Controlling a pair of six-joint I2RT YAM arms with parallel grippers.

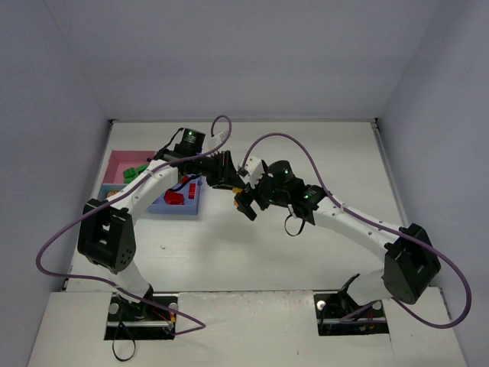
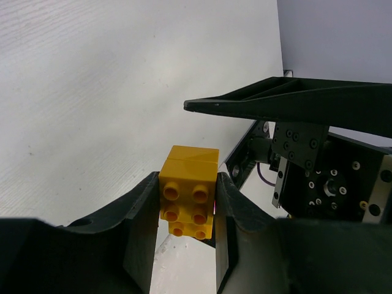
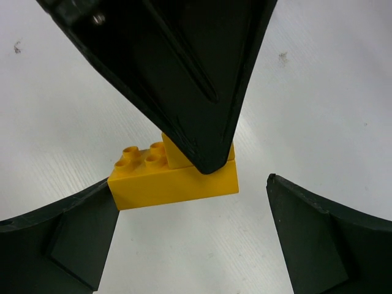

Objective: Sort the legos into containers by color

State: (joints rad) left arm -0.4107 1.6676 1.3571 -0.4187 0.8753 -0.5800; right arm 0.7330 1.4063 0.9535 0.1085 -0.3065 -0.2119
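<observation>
My left gripper (image 2: 187, 184) is shut on a yellow lego (image 2: 188, 193), a small brick stuck on a longer one. In the top view the left gripper (image 1: 228, 177) holds this yellow lego (image 1: 239, 189) at the table's middle. My right gripper (image 3: 193, 190) is open around the same yellow lego (image 3: 174, 177); its left finger is at the brick's end and its right finger stands apart. In the top view the right gripper (image 1: 247, 200) is close beside the left one. Red legos (image 1: 174, 197) lie in the blue tray (image 1: 183, 209). Green legos (image 1: 134, 173) lie in the pink tray (image 1: 121, 160).
A small light-blue tray (image 1: 107, 189) joins the other trays at the left. The left arm's link crosses above the trays. Purple cables loop over both arms. White walls close in the table at the back and sides.
</observation>
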